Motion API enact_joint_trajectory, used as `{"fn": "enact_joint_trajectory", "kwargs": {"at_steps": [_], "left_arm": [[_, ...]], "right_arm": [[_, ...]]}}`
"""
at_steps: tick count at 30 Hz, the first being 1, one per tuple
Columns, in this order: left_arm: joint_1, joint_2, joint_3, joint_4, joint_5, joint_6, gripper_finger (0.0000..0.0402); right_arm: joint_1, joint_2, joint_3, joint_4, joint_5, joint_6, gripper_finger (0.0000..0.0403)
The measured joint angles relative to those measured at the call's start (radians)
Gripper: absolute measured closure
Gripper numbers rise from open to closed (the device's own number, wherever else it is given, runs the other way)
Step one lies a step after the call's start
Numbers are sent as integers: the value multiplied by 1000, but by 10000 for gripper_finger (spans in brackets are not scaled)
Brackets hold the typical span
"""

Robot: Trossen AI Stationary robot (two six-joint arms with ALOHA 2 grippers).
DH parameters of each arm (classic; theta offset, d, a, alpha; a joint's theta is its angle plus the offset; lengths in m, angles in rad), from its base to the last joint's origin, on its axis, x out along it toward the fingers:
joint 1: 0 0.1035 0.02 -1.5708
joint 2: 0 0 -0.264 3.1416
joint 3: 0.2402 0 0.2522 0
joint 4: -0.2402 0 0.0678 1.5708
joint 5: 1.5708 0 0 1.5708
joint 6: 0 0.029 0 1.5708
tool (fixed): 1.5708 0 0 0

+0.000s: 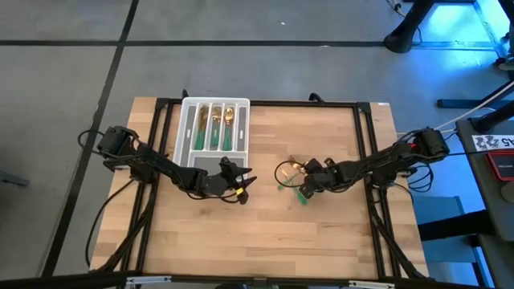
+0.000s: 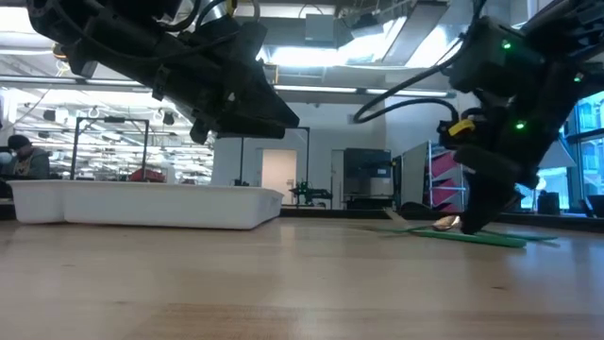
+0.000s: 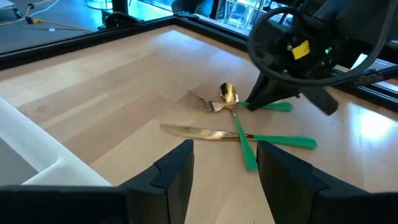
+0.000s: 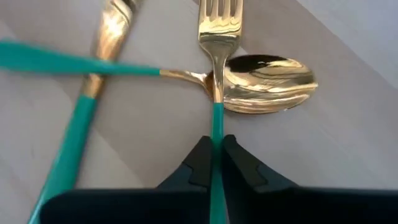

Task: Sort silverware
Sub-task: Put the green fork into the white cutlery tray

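Note:
Three pieces of silverware with gold heads and green handles lie crossed on the table right of centre: a fork [image 4: 219,25], a spoon [image 4: 267,84] and a knife [image 4: 112,31]. The spoon's handle [image 4: 62,62] lies across the knife. My right gripper [image 4: 216,165] is down on the pile, shut on the fork. My left gripper [image 3: 224,168] hangs open above the table to the pile's left, beside the white tray [image 1: 186,132], with nothing between its fingers. From there the fork [image 3: 208,104], spoon [image 3: 229,94] and knife [image 3: 199,132] show ahead. My right gripper pinches the fork's slim green handle [image 4: 216,124] between its two fingertips, just behind the gold neck. The fingers come steeply from above, slanting in from the table's right, and close across the handle. The fork lies flat, its neck crossing the spoon's neck.
The white tray holds several more gold and green pieces [image 1: 215,127] in its long compartments at the table's far left of centre. A black frame [image 1: 365,136] runs around the table top. Bare wood lies toward the near edge.

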Motion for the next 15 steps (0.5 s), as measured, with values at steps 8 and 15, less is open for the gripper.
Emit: {"fn": "enact_joint_trajectory", "kwargs": {"at_steps": [8, 15], "left_arm": [[0, 0, 0, 2, -43, 23, 238], [-27, 49, 0, 109, -107, 170, 238]], "right_arm": [[28, -131, -2, -4, 46, -101, 397], [72, -175, -42, 306, 125, -363, 401]]}}
